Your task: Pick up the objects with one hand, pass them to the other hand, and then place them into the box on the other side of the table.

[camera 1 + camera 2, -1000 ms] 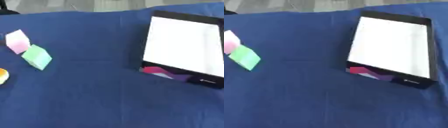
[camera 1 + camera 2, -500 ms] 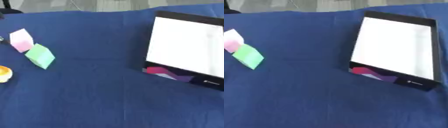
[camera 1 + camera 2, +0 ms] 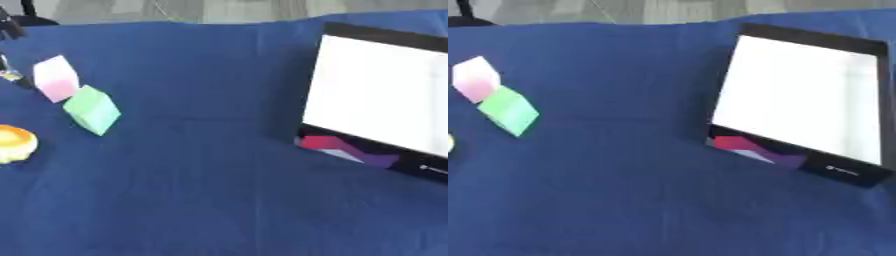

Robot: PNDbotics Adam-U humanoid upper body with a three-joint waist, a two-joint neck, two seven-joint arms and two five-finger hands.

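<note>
Only the tip of the left hand shows, at the left edge of the left eye view, its fingers open; the pink block point(image 3: 56, 78), green block point(image 3: 92, 109) and orange object point(image 3: 14, 143) wait at far left, the box point(image 3: 868, 177) empty at right, so a left-hand pickup seems next.

Surface point(image 3: 201, 190): covered by a dark blue cloth, reaching to every lower edge of both views. Cloth shows faint creases, incl. a roughly horizontal fold line across the middle. Beyond the far edge of the surface: a strip of pale grey floor point(image 3: 667, 10). Top left corner: a dark, curved object point(image 3: 35, 20) on the floor side, partly cut off by the frame; identity not determinable.
</note>
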